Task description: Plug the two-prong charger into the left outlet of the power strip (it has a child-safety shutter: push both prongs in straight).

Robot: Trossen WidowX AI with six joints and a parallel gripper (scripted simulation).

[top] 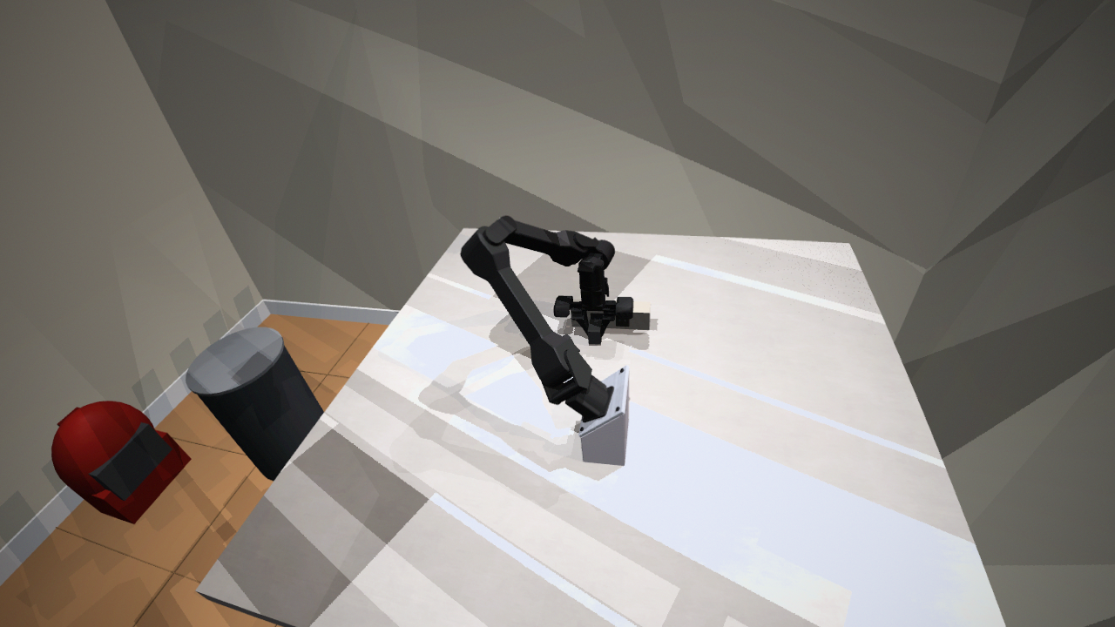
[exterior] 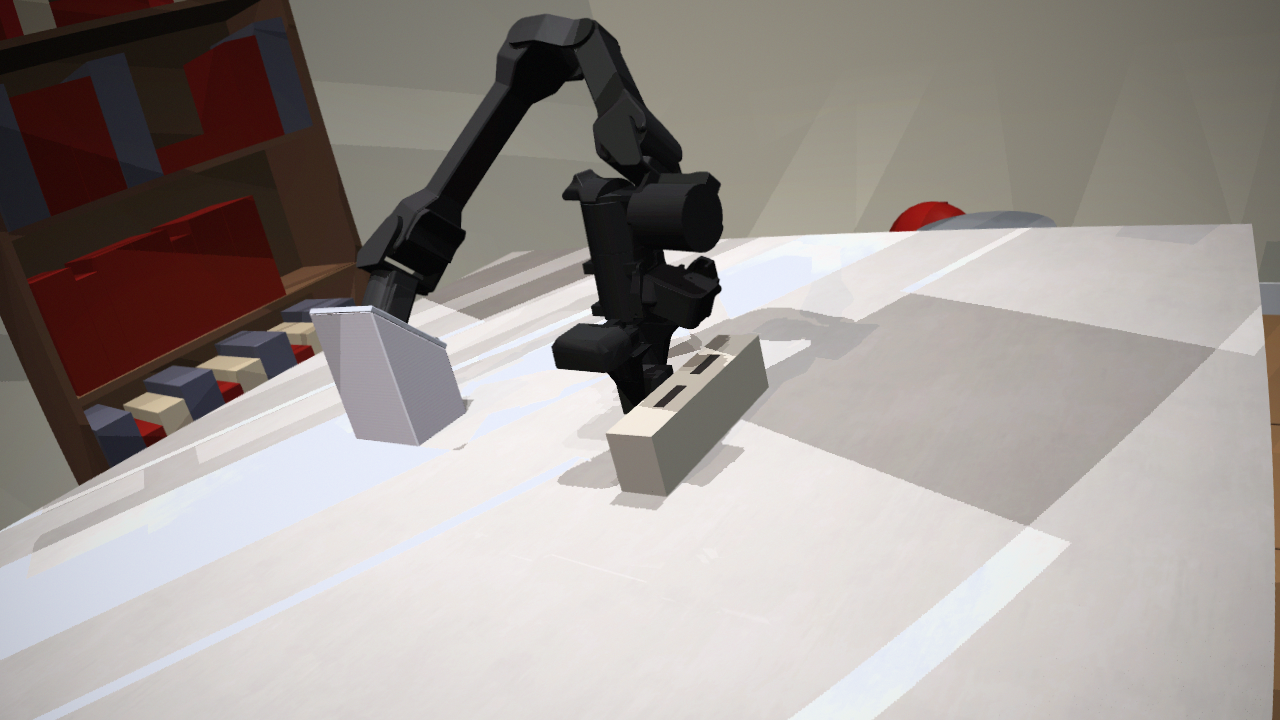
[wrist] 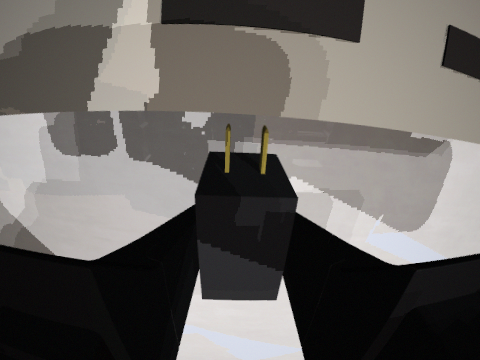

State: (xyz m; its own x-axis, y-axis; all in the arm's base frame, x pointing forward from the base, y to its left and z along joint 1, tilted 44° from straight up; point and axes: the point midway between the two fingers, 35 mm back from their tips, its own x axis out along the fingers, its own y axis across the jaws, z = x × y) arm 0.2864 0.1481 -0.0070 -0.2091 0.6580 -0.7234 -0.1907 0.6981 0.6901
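A pale table [exterior: 939, 555] carries everything, with a grey wedge-shaped base [exterior: 384, 376] near its back from which the black arm [exterior: 465, 152] is raised and folded down toward the middle. Just in front of the arm's end, a long beige power strip [exterior: 689, 416] lies on the table, dark slots showing along its top face. In the wrist view, one wide slot [wrist: 263, 6] is seen on that face above the plug, and the edge of another slot [wrist: 462, 52] is cut off at the right.

The gripper [wrist: 246, 254] is lowered beside the strip, its jaws clamped on the black charger [wrist: 246, 234], which is held just above the table. The two brass prongs [wrist: 246, 150] are pointed toward the strip, but their tips are seen short of its face, over the strip's near edge, not in any slot.

The step in hand is judged to be alignment before insertion. Which slot counts as the left outlet cannot be settled from these views. For the next move, the prongs would need to be centred over that outlet, squared to its face, and pressed in together without tilt, so that the shutter is opened by both at once.
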